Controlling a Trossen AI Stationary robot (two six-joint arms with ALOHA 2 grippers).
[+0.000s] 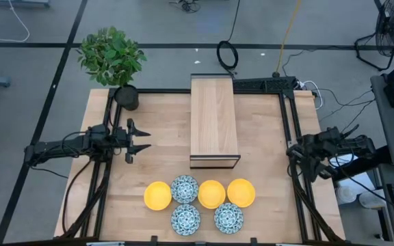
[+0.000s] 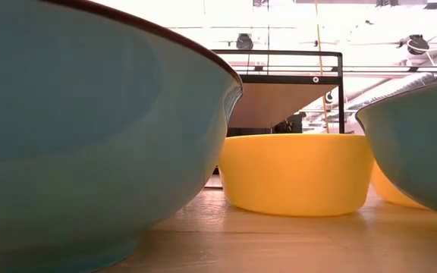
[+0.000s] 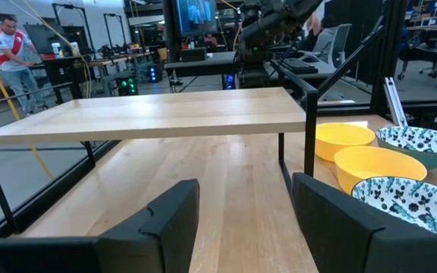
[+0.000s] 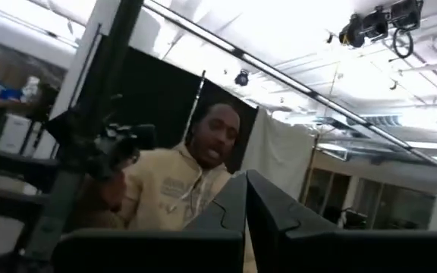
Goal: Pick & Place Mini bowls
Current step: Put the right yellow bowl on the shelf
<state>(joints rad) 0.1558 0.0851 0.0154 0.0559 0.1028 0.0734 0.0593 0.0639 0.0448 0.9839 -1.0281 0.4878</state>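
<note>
Six mini bowls [image 1: 200,202] sit clustered at the near edge of the wooden tabletop [image 1: 156,126], just in front of a low wooden shelf [image 1: 213,119]: three yellow, three blue-patterned. The left claw [image 1: 142,139] hovers at the tabletop's left side, fingers partly open, holding nothing. The right claw [image 1: 297,162] hovers at the right edge, fingers pressed together, empty.

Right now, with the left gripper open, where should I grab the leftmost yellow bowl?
Pinch the leftmost yellow bowl by its rim on the free left edge, coming from above: it sits upright, its right side crowds a floral bowl. The left gripper is nearest.
</note>
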